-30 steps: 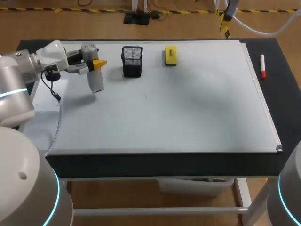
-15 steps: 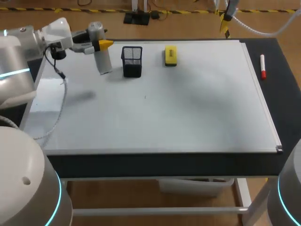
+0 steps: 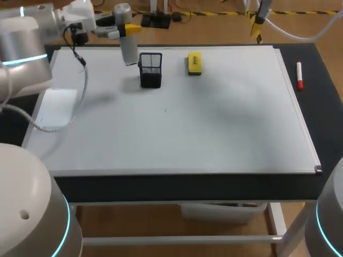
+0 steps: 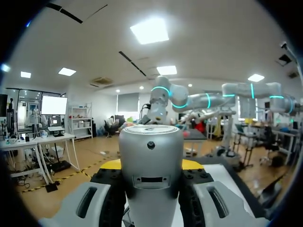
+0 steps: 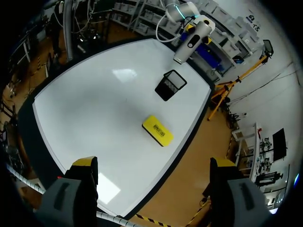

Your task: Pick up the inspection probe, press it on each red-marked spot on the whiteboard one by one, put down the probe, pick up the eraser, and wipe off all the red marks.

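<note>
In the upper left of the head view, the left gripper [image 3: 125,29] is clamped on the inspection probe [image 3: 126,45], a grey cylinder that stands almost upright between the yellow tips. The lower end of the probe is over the far left part of the whiteboard [image 3: 214,128], just beside the black mesh pen holder [image 3: 150,69]; it hangs clear of the board. In the left wrist view the probe fills the space between the two fingers, and both of them press on its sides. The yellow eraser [image 3: 194,62] lies flat on the board near its far edge, to the right of the holder and apart from it. A red marker [image 3: 299,75] lies on the dark table at the upper right, outside the board frame. The right gripper [image 5: 154,163] is high above the board; its fingers are wide apart and hold nothing.
</note>
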{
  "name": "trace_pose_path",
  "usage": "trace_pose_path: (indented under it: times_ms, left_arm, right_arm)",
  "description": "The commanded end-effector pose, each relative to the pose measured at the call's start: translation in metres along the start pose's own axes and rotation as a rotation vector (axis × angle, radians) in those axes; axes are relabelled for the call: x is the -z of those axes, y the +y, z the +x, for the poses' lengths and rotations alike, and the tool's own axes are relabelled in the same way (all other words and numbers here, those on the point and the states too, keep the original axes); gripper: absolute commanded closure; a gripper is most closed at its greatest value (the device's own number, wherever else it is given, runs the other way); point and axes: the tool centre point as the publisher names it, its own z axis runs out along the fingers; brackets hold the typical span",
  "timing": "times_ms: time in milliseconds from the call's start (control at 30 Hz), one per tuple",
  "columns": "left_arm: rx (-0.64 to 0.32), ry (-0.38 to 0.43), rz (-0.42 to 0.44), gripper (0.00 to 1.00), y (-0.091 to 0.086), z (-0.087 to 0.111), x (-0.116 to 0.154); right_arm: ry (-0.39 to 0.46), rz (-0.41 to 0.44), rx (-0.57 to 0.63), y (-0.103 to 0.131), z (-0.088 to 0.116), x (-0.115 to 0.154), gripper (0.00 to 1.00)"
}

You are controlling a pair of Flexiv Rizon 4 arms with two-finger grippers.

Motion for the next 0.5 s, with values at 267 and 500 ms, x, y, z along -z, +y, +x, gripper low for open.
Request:
trace_pose_path:
  times_ms: [267, 500]
  left_arm:
    - [0.005, 0.261, -0.01, 1.0, 0.009, -0.03, -0.036]
    - [0.017, 0.341, 0.022, 1.0, 0.017, -0.034, -0.045]
  right_arm:
    - [0.006, 0.002, 0.002, -0.001, -0.001, 0.001, 0.0]
    - [0.006, 0.002, 0.002, -0.001, -0.001, 0.001, 0.0]
